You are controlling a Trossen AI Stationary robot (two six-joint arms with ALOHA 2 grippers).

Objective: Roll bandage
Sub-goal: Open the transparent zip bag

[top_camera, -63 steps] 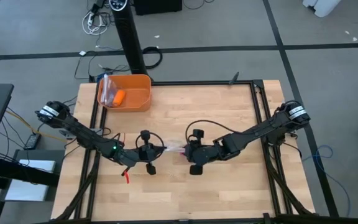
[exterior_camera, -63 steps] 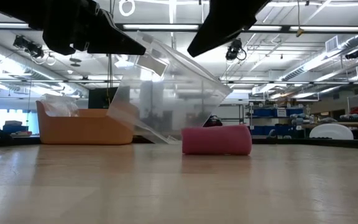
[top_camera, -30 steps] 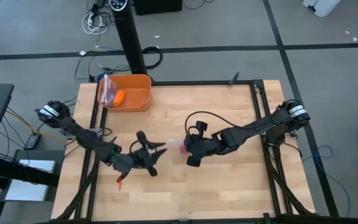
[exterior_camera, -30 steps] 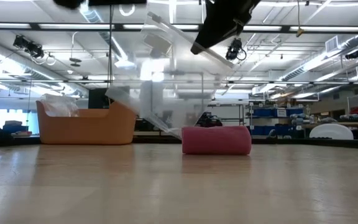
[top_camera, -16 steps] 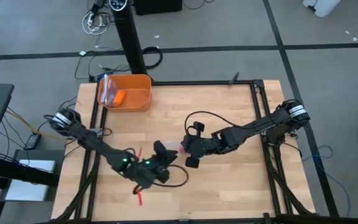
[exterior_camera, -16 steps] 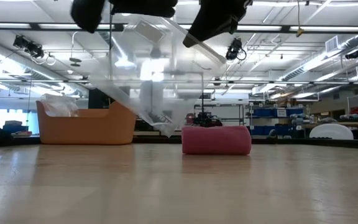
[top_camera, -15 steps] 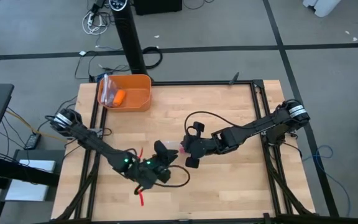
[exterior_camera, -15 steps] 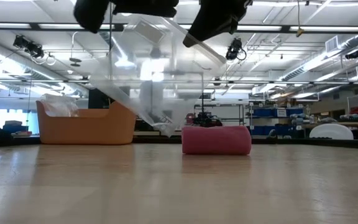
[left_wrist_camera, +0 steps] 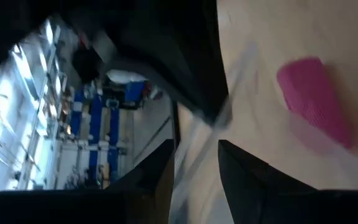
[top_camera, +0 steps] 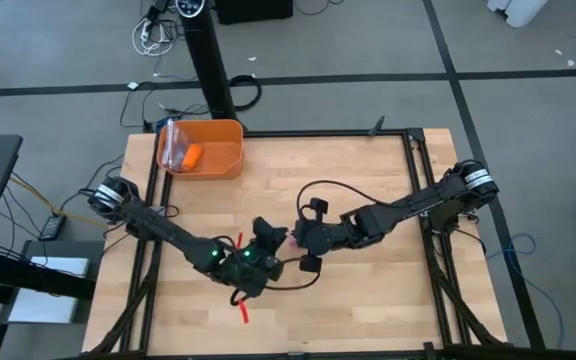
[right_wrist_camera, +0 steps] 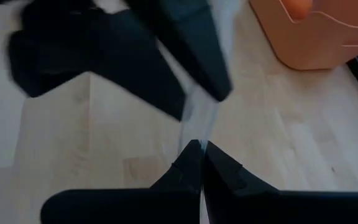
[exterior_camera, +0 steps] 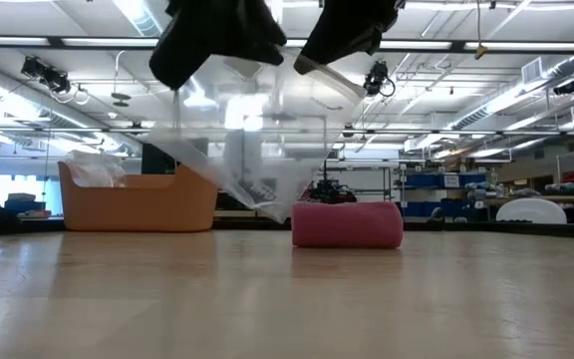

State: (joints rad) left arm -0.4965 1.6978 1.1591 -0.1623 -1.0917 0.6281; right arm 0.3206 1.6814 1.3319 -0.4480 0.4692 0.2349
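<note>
Right tool (right_wrist_camera: pixel 199 149) pinches clear bag (exterior_camera: pixel 257 130) above bandage (exterior_camera: pixel 348 224); left tool (top_camera: pixel 268 240) parted.

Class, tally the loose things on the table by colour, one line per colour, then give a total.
Pink: 1, the rolled bandage
Orange: 2, the bin and the small object inside it
Clear: 2, the held plastic bag and the one in the bin
Total: 5

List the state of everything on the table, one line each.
Bandage: rolled up, lying on the table.
Plastic bag: held up off the table, pinched by the right gripper.
Left gripper: open, beside the bag.
Orange bin: upright, holding an orange object.
</note>
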